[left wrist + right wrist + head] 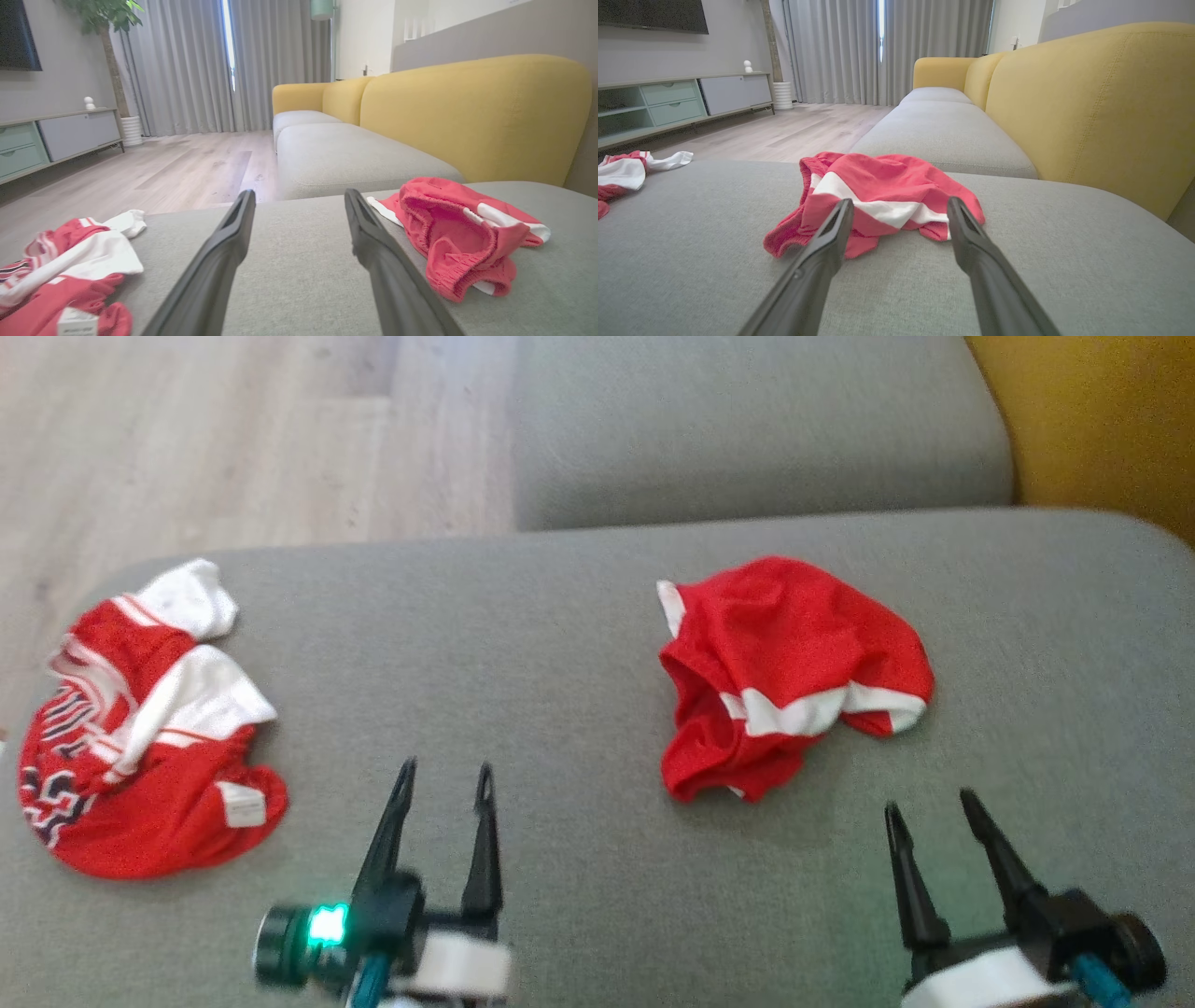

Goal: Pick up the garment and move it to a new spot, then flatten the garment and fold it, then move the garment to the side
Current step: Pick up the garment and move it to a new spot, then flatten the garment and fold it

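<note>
You look to be at the pick-up: left gripper [446, 767] and right gripper [929, 801] hang empty, fingers spread, over the grey cushion [560, 644]. The crumpled red shorts [794, 663] lie just ahead of the right one, so reach there and pinch an edge. The left wrist view shows their gathered waistband, which the head view leaves unclear.
</note>
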You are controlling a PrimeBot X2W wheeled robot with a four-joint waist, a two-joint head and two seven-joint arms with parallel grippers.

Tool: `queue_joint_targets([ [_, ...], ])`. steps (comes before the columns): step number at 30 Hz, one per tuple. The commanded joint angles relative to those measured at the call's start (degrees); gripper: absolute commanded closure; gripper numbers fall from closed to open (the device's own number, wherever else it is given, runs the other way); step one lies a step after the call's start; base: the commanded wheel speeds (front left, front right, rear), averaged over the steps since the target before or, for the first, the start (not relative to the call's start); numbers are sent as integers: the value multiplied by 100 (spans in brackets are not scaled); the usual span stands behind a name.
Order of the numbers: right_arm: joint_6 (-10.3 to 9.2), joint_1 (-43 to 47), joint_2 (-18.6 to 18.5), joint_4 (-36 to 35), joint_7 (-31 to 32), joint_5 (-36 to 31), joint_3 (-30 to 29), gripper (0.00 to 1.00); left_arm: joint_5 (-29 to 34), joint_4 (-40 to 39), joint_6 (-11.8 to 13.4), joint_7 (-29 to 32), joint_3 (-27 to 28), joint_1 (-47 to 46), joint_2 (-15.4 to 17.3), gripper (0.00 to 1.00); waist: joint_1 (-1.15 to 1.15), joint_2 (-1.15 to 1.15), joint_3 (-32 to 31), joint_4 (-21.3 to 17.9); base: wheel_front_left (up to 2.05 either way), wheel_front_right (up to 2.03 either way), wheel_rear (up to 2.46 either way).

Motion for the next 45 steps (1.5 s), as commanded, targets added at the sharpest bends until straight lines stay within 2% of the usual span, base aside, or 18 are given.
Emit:
queue_joint_targets([
  [1, 37, -26, -21, -158, -36, 31, 94, 0, 76, -348, 44, -53, 298, 115, 1, 0, 1, 0, -223, 208, 0, 0, 0],
  [8, 37, 182, -6, -149, -36, 23, 146, 0, 300, -827, -262, -54, 768, 962, -148, 0, 1, 0, -366, 193, 0, 0, 0],
  [19, 37, 237, -4, -169, -36, 126, 240, 0, 608, -795, -616, -54, 1069, 1209, -333, 0, 1, 0, -441, 156, 0, 0, 0],
  [30, 37, 214, -3, -170, -36, 126, 227, 0, 690, -667, -755, -54, 1167, 1195, -404, 0, 1, 0, -414, 154, 0, 0, 0],
  [45, 37, 170, -3, -186, -36, 167, 267, 0, 783, -573, -790, -54, 1135, 1139, -423, 0, 1, 0, -410, 104, 0, 0, 0],
])
